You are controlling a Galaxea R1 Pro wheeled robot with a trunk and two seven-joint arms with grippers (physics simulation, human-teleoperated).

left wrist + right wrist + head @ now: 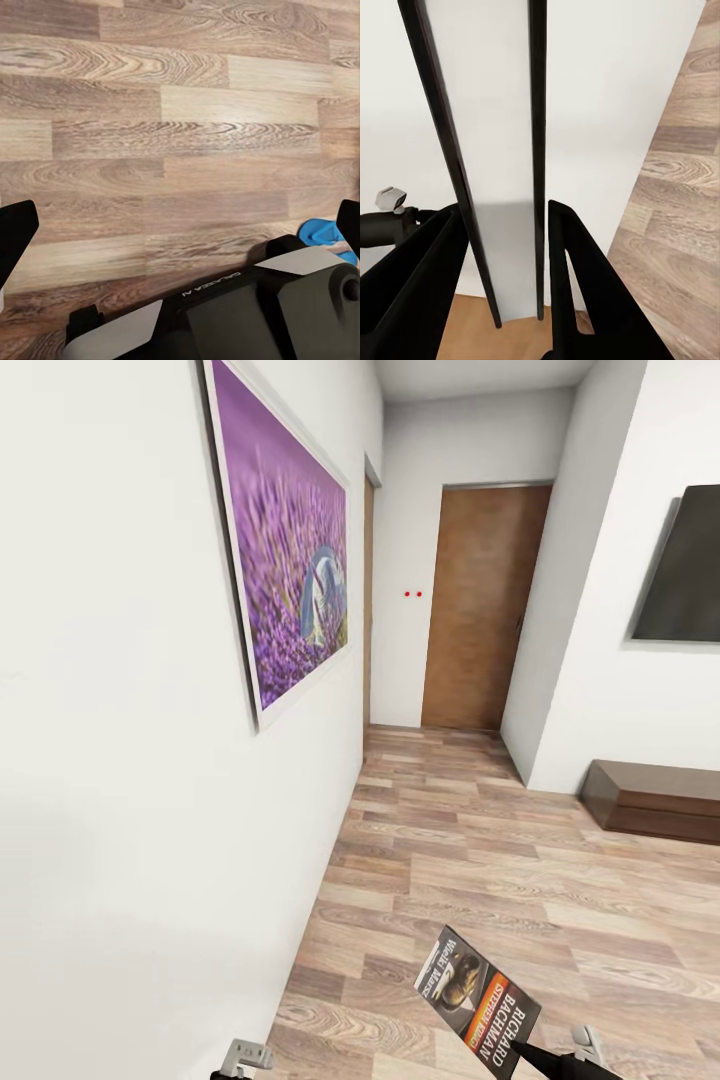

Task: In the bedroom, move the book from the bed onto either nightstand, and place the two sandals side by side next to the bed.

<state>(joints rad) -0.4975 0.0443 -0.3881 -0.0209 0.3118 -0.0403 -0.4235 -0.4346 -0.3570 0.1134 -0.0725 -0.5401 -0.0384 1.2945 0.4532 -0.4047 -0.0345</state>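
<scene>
Book [506, 225] clamped edge-on in right pincer [502, 262] above plank floor [520, 880].

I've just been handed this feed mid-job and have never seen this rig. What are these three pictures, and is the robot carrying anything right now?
You are looking through three cameras on a wheeled robot with two arms. The head view looks forward and down: a white-walled room with a wood-plank floor, a purple flower picture on the wall at left, a brown door ahead, and a dark screen above a low dark-brown cabinet at right.

The other two cameras sit near each gripper. In the right wrist view the right gripper is shut on the book, seen edge-on; the head view shows its cover, lettered "Richard Bachman".

The left wrist view looks down at the floor: the left gripper is open and holds nothing. Beside the robot's body lies something bright blue, probably a sandal.
</scene>
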